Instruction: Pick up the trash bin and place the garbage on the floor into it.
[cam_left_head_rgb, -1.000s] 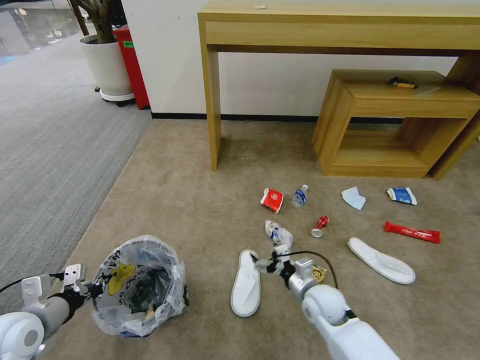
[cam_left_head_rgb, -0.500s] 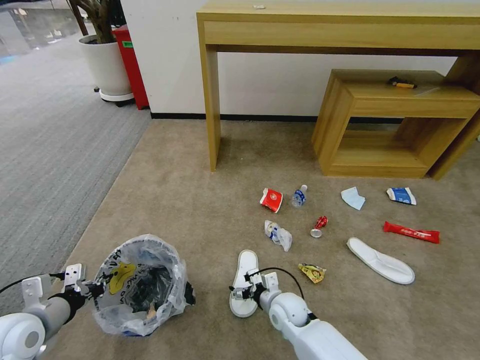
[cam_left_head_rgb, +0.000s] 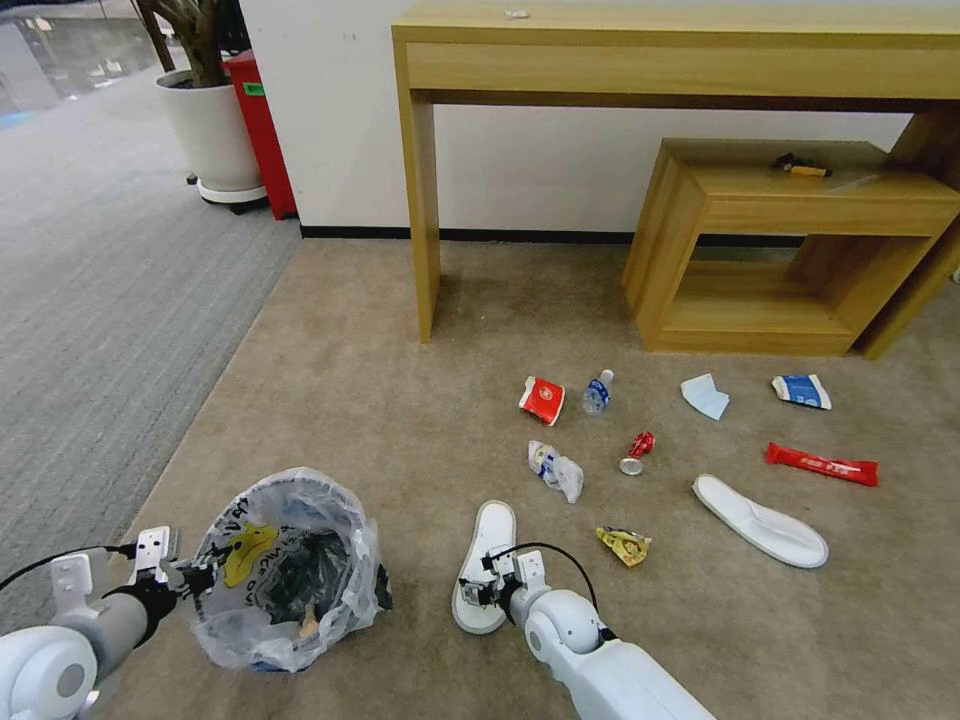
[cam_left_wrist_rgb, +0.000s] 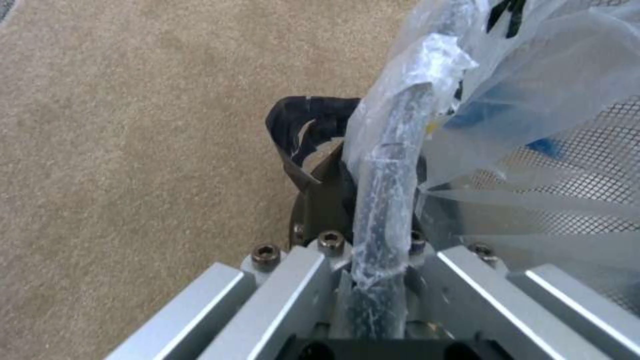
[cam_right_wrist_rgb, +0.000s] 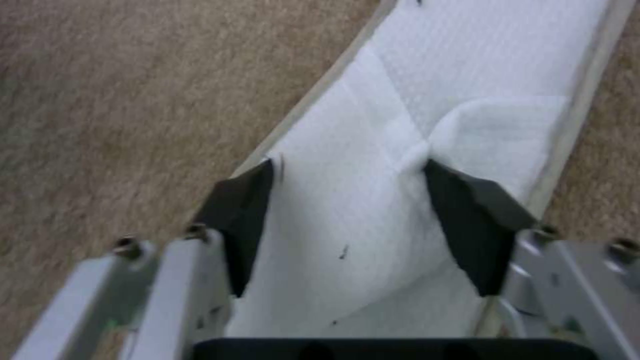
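My right gripper (cam_left_head_rgb: 478, 592) has pulled back from beside the crumpled clear wrapper (cam_left_head_rgb: 556, 468) and dropped onto the near slipper (cam_left_head_rgb: 485, 565). In the right wrist view its dark pads (cam_right_wrist_rgb: 241, 214) stand apart, straddling the white strap, not yet closed, so the slipper looks like my next pick. My left gripper (cam_left_head_rgb: 190, 578) stays clamped on the rim of the trash bin (cam_left_head_rgb: 290, 570), bag plastic (cam_left_wrist_rgb: 427, 80) pinched in with it; the bin hangs just to the left of the right gripper, a short carry away. Beyond the gripper, on the beige carpet (cam_left_head_rgb: 380, 400), lie the yellow wrapper (cam_left_head_rgb: 625, 544), red can (cam_left_head_rgb: 636, 452), bottle (cam_left_head_rgb: 598, 391), red cup (cam_left_head_rgb: 543, 399), mask (cam_left_head_rgb: 705, 395), blue packet (cam_left_head_rgb: 802, 391), red bar (cam_left_head_rgb: 822, 464) and second slipper (cam_left_head_rgb: 761, 520). Wooden desk (cam_left_head_rgb: 660, 60) and wall behind.
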